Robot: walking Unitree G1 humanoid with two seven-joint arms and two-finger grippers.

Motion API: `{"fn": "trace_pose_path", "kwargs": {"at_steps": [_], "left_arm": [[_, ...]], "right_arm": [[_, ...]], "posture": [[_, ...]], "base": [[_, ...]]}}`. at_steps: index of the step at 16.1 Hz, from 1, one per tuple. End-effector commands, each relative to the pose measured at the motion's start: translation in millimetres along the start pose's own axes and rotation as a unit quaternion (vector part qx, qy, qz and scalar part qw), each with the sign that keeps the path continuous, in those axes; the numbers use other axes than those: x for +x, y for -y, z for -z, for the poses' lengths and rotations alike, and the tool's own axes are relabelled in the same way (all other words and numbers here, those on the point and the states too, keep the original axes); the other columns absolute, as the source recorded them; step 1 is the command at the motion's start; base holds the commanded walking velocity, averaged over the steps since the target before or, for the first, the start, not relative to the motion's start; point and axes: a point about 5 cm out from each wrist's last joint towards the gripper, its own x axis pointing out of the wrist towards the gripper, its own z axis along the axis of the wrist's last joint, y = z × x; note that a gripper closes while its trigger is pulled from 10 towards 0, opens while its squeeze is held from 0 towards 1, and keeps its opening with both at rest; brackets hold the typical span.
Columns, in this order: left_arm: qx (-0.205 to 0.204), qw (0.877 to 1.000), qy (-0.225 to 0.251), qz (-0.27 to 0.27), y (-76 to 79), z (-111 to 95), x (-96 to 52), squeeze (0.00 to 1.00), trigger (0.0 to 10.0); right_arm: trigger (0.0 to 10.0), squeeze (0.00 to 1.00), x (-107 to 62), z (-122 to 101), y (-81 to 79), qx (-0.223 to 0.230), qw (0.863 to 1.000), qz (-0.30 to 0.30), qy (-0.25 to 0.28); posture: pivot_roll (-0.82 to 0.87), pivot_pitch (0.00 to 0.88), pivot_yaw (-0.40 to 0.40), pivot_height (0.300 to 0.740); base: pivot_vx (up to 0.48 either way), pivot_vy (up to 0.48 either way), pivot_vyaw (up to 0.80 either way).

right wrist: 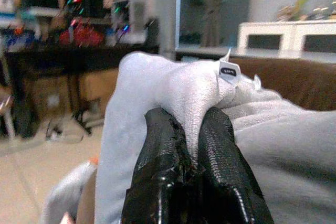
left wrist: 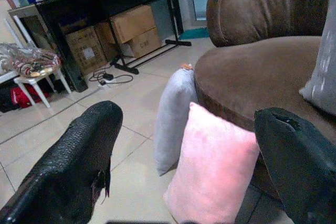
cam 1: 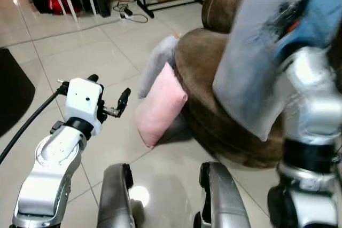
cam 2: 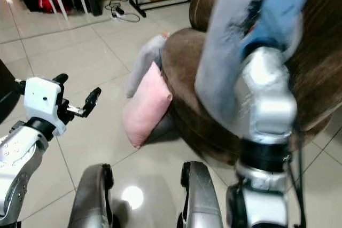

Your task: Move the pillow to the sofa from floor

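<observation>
The grey pillow (cam 1: 251, 62) hangs from my right end effector (right wrist: 191, 166), lifted clear of the floor and held over the seat of the brown sofa (cam 1: 214, 100). My two black fingers (right wrist: 157, 171) are closed on the bunched middle of it, the fabric squeezed into a fold between them and a small white tag (right wrist: 227, 70) sticking up just above the pinch. I judge a middle grip suits a thing this soft: the cover gathers easily, and the rest drapes down under its own weight, long and slack, so it can be lowered onto the cushion rather than pushed. The cloth looks smooth and matte, with loose folds where it sags.

The sofa is rounded, plush and suede-like, with a low seat and a thick bulging backrest, a broad landing spot. It seems to me the carry is nearly over and only the lowering and letting go remain.

Two more cushions lean upright against the sofa's front, resting on the floor: a pink pillow (left wrist: 212, 169), square and puffy with a slightly fuzzy face, and a second grey pillow (left wrist: 173, 116) just behind it, touching the sofa edge. My left end effector (cam 1: 109, 100) is out to the side over the pale glossy tiles (cam 1: 80, 62), fingers spread wide apart and holding nothing, pointed toward those two cushions but well apart from them.
</observation>
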Motion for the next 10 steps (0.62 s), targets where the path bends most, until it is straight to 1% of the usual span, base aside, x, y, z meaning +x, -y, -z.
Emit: {"fn": "trace_pose_path", "kwargs": {"at_steps": [1,2,3,5,6,10], "left_arm": [[0.002,1.000,0.000,-0.011,-1.2,0,-2.4,0.00,10.0],[0.001,1.000,-0.009,-0.011,0.8,4,-4.2,0.00,10.0],[0.001,1.000,-0.013,-0.010,2.0,7,-5.6,0.00,10.0],[-0.003,1.000,-0.023,-0.013,2.4,14,-7.3,0.00,10.0],[-0.004,1.000,-0.028,-0.014,2.8,16,-7.6,0.00,10.0],[-0.004,0.999,-0.026,-0.018,2.0,16,-3.7,0.00,10.0]], "right_arm": [[10.0,0.00,-2.6,12,-10.8,-0.015,1.000,-0.019,-0.016],[10.0,0.00,-9.4,45,-20.3,-0.029,0.996,-0.039,-0.072],[10.0,0.00,-15.2,65,-22.5,-0.041,0.993,-0.034,-0.102],[10.0,0.00,-22.7,85,-20.2,-0.021,0.990,-0.019,-0.138],[10.0,0.00,-25.9,90,-17.0,-0.008,0.989,-0.010,-0.150],[10.0,0.00,-32.6,96,-18.0,-0.015,0.988,-0.016,-0.153]], "posture": [[0.00,0.000,-0.056,0.567],[0.00,0.000,-0.058,0.577],[0.01,0.000,-0.058,0.587],[0.00,0.000,-0.052,0.602],[0.00,0.000,-0.045,0.617],[-0.01,0.000,-0.022,0.647]], "base": [[0.000,0.000,0.00],[0.000,0.000,0.00],[0.000,0.000,0.00],[0.000,0.000,0.00],[0.000,0.000,0.00],[0.000,0.000,0.00]]}}
